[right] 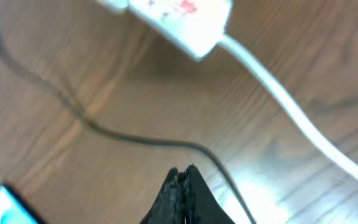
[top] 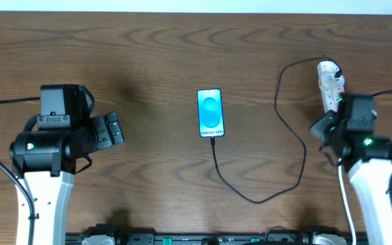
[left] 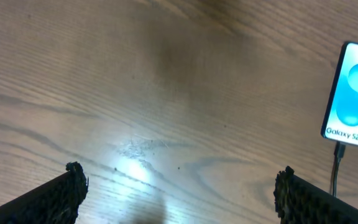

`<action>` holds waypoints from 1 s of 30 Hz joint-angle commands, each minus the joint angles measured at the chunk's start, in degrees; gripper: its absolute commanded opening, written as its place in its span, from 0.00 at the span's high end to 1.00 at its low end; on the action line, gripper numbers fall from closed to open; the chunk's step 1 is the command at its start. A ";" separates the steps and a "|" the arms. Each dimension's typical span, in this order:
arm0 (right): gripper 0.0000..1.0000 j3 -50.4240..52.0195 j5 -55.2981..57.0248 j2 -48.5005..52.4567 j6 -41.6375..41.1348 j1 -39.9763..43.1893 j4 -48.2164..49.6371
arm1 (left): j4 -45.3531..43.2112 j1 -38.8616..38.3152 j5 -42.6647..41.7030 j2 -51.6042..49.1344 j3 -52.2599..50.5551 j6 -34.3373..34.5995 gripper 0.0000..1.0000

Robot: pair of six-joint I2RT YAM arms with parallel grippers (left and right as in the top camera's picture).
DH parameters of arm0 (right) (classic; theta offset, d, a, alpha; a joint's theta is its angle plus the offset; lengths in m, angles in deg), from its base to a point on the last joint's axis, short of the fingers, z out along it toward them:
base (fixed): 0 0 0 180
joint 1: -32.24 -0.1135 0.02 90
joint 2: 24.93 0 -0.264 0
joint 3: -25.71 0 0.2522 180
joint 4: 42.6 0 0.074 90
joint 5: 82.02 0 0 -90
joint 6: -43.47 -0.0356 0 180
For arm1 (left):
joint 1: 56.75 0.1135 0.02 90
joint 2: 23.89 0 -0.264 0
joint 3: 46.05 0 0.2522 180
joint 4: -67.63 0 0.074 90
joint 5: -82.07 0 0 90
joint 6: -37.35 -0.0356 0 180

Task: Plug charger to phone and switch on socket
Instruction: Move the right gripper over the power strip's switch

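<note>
The phone lies flat in the middle of the table, blue screen up, with "Galaxy S25" text. The black charger cable joins its near end and loops right and back to the white plug head on the socket, a white power strip at the far right. The phone also shows in the left wrist view, the socket's end in the right wrist view. My left gripper is open and empty, left of the phone. My right gripper is shut and empty, just short of the socket, above the cable.
The socket's thick white cord runs from the strip toward the near right edge, beside my right arm. Bare wooden table lies between my left gripper and the phone.
</note>
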 commanded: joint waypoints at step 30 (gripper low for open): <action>0.99 -49.35 -10.86 51.54 5.11 16.33 -12.57 | 0.13 0.26 0.74 -0.20 0.11 -0.39 0.02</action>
